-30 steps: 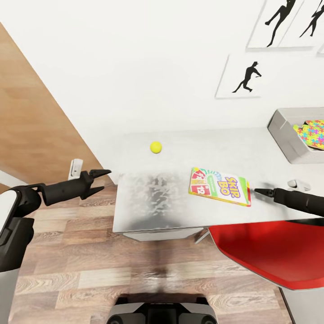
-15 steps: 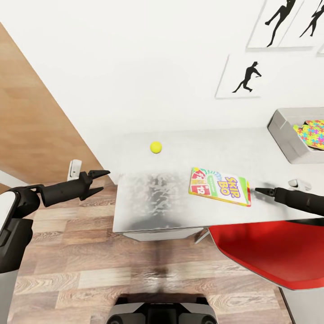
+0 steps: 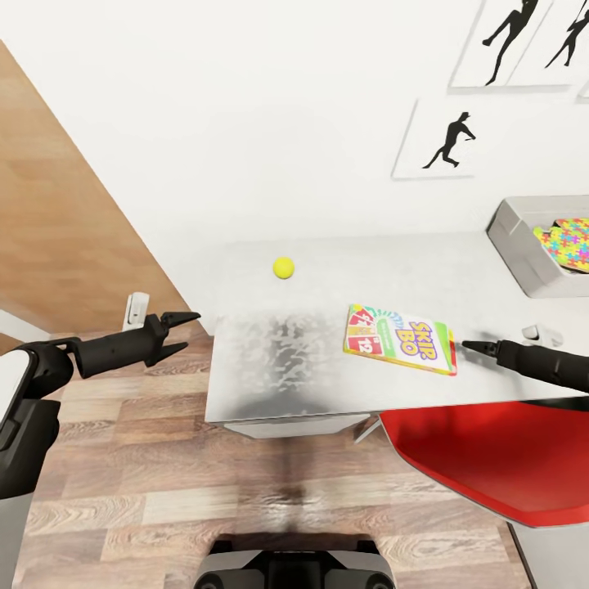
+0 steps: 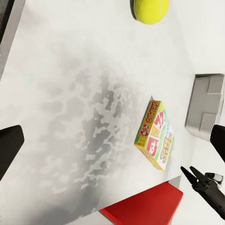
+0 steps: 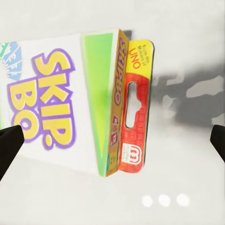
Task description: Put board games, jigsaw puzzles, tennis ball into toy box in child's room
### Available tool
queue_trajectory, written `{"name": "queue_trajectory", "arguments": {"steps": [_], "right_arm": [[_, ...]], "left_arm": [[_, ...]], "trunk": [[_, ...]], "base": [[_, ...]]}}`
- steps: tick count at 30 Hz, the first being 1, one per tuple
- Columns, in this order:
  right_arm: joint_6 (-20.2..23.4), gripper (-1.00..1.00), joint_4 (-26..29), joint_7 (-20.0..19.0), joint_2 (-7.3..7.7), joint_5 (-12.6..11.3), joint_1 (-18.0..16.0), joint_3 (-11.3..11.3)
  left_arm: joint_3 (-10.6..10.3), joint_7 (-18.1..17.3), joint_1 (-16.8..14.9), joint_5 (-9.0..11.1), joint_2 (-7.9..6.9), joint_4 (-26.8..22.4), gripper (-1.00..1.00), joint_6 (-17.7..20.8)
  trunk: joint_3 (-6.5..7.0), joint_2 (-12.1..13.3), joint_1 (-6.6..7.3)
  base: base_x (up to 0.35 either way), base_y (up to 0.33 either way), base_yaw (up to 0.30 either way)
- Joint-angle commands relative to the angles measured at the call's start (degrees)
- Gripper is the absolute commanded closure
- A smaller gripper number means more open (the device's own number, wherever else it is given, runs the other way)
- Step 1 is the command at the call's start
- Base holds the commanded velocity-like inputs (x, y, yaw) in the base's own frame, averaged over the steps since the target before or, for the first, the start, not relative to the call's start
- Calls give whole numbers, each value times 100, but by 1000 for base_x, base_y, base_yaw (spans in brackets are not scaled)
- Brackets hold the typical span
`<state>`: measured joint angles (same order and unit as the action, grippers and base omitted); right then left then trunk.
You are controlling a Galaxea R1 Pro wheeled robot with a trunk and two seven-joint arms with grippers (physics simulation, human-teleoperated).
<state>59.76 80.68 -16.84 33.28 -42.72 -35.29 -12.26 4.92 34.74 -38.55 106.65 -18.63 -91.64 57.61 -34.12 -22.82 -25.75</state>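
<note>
Left pincer (image 3: 186, 330) drifted slightly lower, fingers apart; right pincer (image 3: 468, 347) spread, facing SKIP BO box (image 3: 400, 338).

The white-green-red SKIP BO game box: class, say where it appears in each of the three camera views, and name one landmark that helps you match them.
Head view: the white-green-red SKIP BO game box lies flat on the light grey table, near its front edge, just left of the right gripper.
Left wrist view: the box sits right of centre, between the yellow-green tennis ball and the red chair.
Right wrist view: the box lies close up ahead.
Shared landmark: the purple-and-yellow SKIP BO lettering on the box.
</note>
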Motion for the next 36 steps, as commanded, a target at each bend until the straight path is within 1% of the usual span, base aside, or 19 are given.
{"name": "queue_trajectory", "arguments": {"steps": [1, 8, 10, 13, 15, 20, 22, 27, 36], "right_arm": [[24, -100, -49, -57, -3, 57, -40, -5], [24, -100, -287, -46, -10, 70, -224, 0], [24, -100, -446, -45, -10, 78, -301, 3], [24, -100, -525, -44, -9, 82, -345, 5], [24, -100, -681, -44, -11, 91, -448, 10], [24, -100, -842, -45, -12, 96, -548, 14], [24, -100, -1003, -51, -10, 103, -626, 17], [24, -100, -1174, -61, -8, 109, -717, 19], [24, -100, -1300, -70, -10, 111, -791, 21]], "left_arm": [[2, 58, -1, 54, 0, -3, -100, 13], [0, 53, 6, 56, 2, -4, -100, 13], [-2, 54, 6, 59, 4, -4, -100, 13], [-3, 55, 4, 61, 5, -3, -100, 13], [-7, 56, 2, 63, 9, -3, -100, 13], [-10, 57, 0, 64, 12, -3, -100, 14], [-13, 58, -1, 65, 14, -3, -100, 14], [-15, 58, -2, 65, 16, -4, -100, 14], [-11, 64, -12, 66, 17, -5, -100, 14]], "trunk": [[-8, -9, -3], [-8, -9, -3], [-8, -9, -3], [-8, -9, -3], [-8, -9, -3], [-8, -9, -3], [-8, -9, -3], [-8, -9, -3], [-8, -9, -3]], "base": [[0, 0, 51], [0, 0, 80], [0, 0, 59], [0, 0, 45], [0, 0, 30], [0, 0, 21], [0, 0, 12], [0, 0, 8], [0, 0, 3]]}}
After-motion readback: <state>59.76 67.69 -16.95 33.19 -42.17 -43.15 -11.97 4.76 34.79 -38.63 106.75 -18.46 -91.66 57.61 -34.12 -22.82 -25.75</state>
